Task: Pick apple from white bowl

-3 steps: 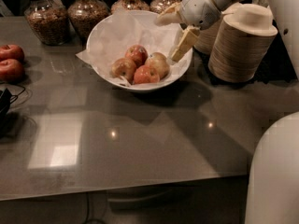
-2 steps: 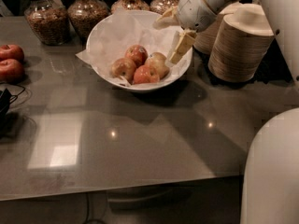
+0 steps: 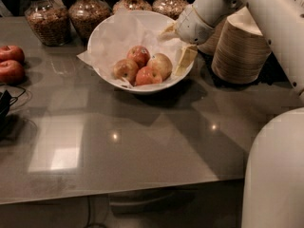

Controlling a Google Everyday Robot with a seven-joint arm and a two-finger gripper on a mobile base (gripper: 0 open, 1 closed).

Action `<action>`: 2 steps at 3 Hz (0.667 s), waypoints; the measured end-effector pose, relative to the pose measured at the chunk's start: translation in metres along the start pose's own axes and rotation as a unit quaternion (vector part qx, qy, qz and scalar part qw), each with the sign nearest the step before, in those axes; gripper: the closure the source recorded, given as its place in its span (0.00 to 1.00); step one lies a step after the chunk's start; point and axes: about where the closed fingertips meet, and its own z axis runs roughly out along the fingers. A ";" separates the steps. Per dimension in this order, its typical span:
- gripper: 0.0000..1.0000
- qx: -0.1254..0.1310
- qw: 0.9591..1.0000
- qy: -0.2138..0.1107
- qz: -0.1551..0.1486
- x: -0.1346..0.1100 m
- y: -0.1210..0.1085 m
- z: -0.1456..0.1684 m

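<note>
Apple in white bowl — just beside jaws at its rim.

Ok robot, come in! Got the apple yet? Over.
Gripper open, empty, at right rim of white bowl. Apple in the bowl, not yet gripped, just left of the lower finger. Three other apples crowd it.

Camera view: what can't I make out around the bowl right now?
The apple: underside hidden by the other apples and paper in the white bowl.
The gripper, open above the bowl's right rim: its depth relative to the apple is unclear from this single view.
Jars: tops cut off by the top edge.
</note>
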 end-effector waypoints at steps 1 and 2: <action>0.18 -0.007 1.000 0.010 0.003 0.013 -0.001 0.015; 0.18 -0.005 1.000 0.010 0.000 0.015 -0.012 0.024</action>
